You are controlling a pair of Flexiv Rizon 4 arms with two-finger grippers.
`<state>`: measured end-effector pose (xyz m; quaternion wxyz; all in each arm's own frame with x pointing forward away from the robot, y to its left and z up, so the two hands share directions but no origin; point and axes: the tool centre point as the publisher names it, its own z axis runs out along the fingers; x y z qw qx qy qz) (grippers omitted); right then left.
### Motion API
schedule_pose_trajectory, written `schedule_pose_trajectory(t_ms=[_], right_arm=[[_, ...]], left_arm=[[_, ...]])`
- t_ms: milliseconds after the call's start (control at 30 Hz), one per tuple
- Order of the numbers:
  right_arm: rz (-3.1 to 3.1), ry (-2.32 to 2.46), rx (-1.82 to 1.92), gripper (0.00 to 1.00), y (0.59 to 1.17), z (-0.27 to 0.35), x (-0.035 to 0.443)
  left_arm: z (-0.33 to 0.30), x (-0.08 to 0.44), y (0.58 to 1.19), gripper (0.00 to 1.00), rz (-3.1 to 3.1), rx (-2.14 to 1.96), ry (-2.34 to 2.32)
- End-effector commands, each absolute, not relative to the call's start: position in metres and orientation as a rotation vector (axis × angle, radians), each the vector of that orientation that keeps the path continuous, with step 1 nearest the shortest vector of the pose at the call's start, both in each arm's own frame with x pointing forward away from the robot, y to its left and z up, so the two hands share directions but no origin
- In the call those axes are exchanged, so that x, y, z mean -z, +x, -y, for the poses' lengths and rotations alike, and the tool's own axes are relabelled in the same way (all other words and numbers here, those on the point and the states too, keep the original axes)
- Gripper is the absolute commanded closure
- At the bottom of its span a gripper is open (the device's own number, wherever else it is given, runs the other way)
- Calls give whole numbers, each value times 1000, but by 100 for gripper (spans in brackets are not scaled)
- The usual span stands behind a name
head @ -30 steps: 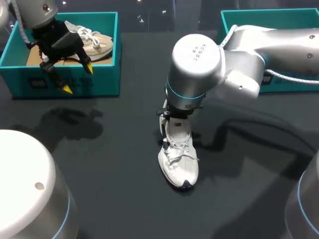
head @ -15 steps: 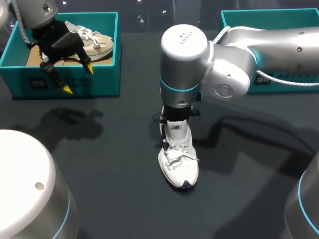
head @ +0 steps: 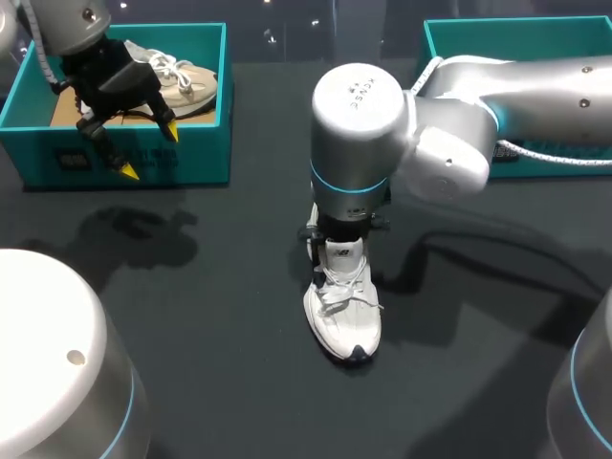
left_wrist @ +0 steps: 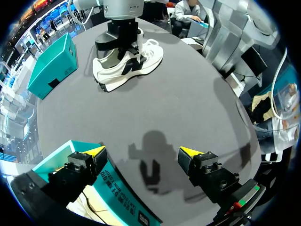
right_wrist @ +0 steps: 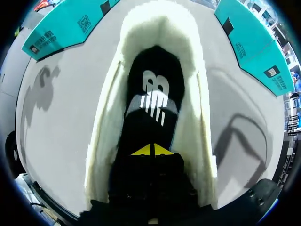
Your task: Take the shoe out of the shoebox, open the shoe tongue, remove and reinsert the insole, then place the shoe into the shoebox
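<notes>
Right gripper (right_wrist: 153,150): yellow tips together, down inside the white shoe (head: 344,320), against its black insole (right_wrist: 153,99). The shoe stands on the table at frame centre. Left gripper (head: 148,151): fingers apart, upper left, over the teal shoebox (head: 206,143).

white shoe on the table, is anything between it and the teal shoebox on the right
Nothing visible lies on the table between the white shoe and the right shoebox; only the right arm hangs over that stretch.
</notes>
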<state>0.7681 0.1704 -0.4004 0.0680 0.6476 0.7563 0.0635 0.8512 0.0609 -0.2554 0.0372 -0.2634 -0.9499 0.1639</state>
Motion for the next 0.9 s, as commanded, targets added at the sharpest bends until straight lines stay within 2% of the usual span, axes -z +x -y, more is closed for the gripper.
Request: schedule_pose_trajectory(t_ms=[33,900], right_arm=[[-2253,1907,-237,100,777,-168,380],[-2091,1838,-440,100,829,-193,352]], left_arm=[[-61,255,851,0,2915,-501,-809],[-61,255,851,0,2915,-501,-809]])
